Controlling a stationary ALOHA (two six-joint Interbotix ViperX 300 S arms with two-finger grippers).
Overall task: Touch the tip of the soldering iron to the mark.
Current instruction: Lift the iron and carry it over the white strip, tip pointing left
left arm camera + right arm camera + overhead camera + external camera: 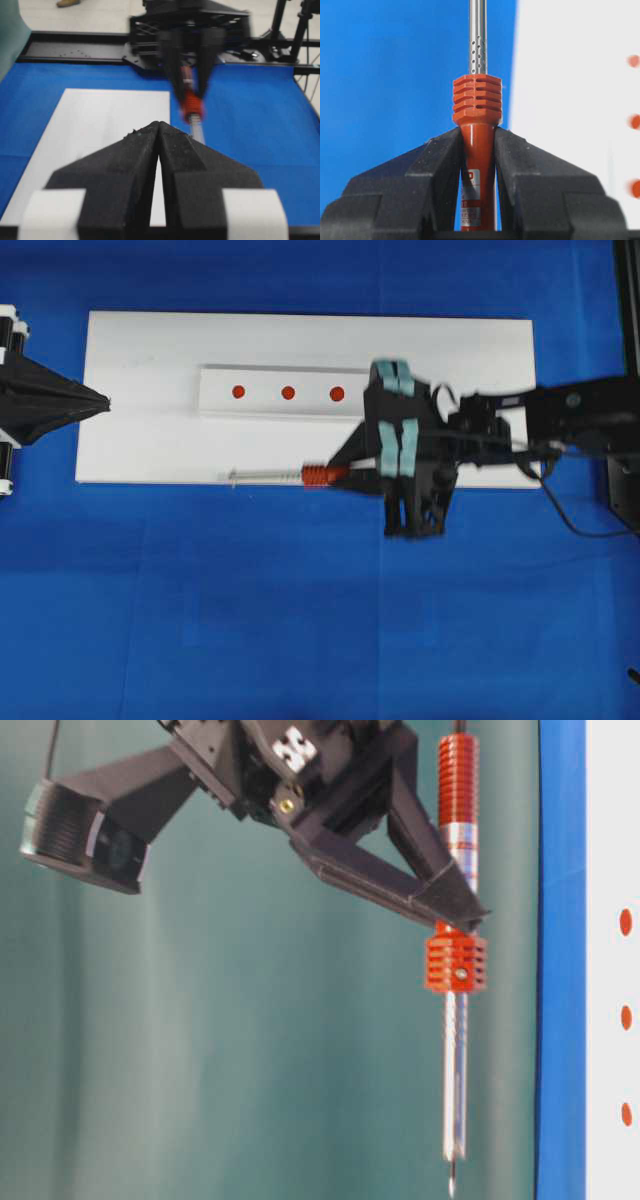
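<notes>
My right gripper is shut on the soldering iron, just behind its ribbed red-orange collar. The silver shaft points left along the white board's front edge. In the table-level view the soldering iron hangs clear of the surface, its tip touching nothing. Three red marks sit in a row on a white strip, well behind the shaft. My left gripper is shut and empty at the board's left end.
The white board lies on a blue cloth. The raised white strip carries the marks. The iron's black cord trails off to the right behind the right arm. A black frame edges the table's far side.
</notes>
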